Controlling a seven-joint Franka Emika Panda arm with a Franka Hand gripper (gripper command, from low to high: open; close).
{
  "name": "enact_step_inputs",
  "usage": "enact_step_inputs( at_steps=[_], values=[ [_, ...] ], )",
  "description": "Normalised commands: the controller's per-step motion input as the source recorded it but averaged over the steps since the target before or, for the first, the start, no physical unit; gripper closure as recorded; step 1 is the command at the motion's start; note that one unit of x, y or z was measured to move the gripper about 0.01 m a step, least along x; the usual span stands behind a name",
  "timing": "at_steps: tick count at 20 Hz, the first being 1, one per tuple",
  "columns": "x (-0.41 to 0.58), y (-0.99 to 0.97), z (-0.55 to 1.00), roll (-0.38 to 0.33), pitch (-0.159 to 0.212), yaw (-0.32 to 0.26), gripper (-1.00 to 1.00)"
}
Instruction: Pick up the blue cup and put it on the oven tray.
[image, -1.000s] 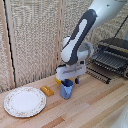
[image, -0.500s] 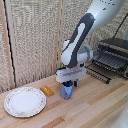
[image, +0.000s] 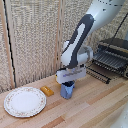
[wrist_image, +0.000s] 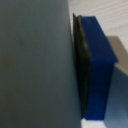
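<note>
Pincer (image: 68, 83) lowered onto cup (image: 67, 90), apparently pinching its rim; wrist view filled by cup wall (wrist_image: 35, 65) against a blue finger pad (wrist_image: 99, 70). Cup standing on counter (image: 90, 107), beside a small orange object (image: 47, 91). Plate (image: 24, 101) toward exterior view's left; tray (image: 111, 61) well apart, toward its right.

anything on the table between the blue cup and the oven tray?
In the exterior view, only bare wooden tabletop lies between the blue cup and the oven tray; nothing stands there.
</note>
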Motion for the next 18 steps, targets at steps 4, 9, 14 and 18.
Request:
enact_step_inputs(
  at_steps=[4, 9, 14, 18],
  values=[
    [-0.057, -0.04, 0.49, -0.005, -0.063, -0.185, 1.00],
    [-0.071, 0.00, 0.87, -0.013, -0.093, -0.236, 1.00],
    [0.033, 0.03, 0.80, -0.023, -0.106, -0.263, 1.00],
    [0.164, -0.12, 0.64, -0.050, -0.092, -0.252, 1.00]
  ],
)
